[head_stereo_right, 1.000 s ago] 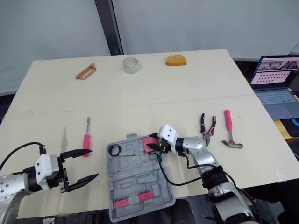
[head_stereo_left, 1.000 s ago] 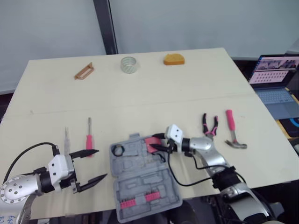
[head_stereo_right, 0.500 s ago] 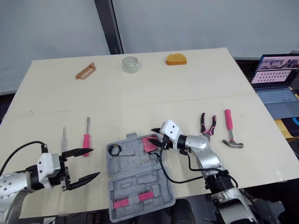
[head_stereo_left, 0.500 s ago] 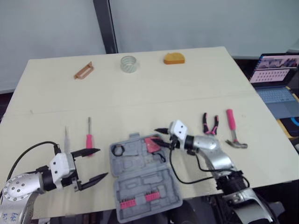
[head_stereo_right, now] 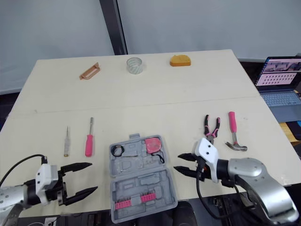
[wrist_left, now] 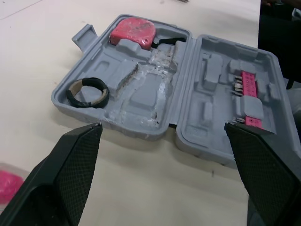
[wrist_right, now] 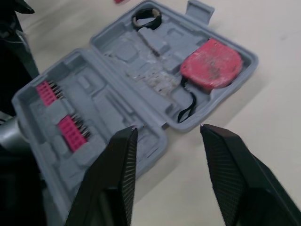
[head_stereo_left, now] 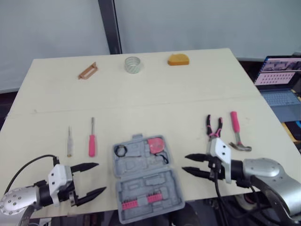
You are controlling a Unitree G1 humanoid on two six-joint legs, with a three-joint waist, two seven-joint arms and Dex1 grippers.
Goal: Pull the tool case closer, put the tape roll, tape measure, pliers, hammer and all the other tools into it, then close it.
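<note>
Left eye view: the open case [head_stereo_left: 141, 186] lies at the table's six o'clock. The hammer [head_stereo_left: 234, 125], at its two o'clock beside the pliers [head_stereo_left: 213, 135], looks stiff and head-heavy, so grip the pink handle near the head. The right gripper [head_stereo_left: 185, 163] hovers level at the case's three o'clock, fingers partly open. The left gripper [head_stereo_left: 101, 177] hovers at nine, likewise level, fingers wide.

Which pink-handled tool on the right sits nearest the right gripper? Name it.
The pliers, with pink and black handles, lying just beyond the right gripper; the hammer lies farther to the right.
</note>
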